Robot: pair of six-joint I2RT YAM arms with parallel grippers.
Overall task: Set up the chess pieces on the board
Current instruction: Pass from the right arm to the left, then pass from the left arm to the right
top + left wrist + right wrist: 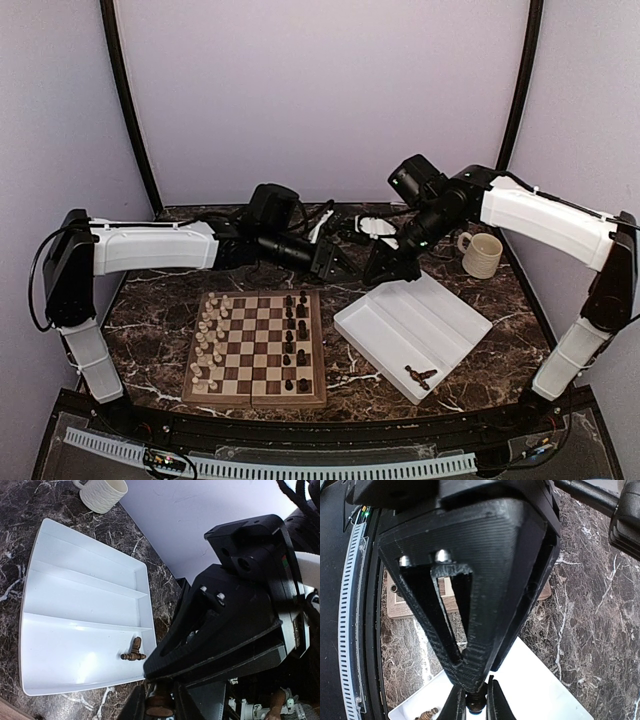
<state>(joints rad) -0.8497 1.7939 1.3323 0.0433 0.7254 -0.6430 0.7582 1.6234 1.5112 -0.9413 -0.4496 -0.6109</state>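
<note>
Near the tray, left gripper and right gripper jaws both pinch seemingly one dark chessman; right should release only once left grips firmly.

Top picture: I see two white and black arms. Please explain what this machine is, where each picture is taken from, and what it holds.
These are two robot arms, each ending in a two-finger gripper. The top picture looks down from behind them; the other two come from cameras on the wrists. On the marble table lie a chessboard, partly set, a white tray with spare dark pieces and a mug. The left gripper and right gripper both appear to pinch one dark piece.
</note>
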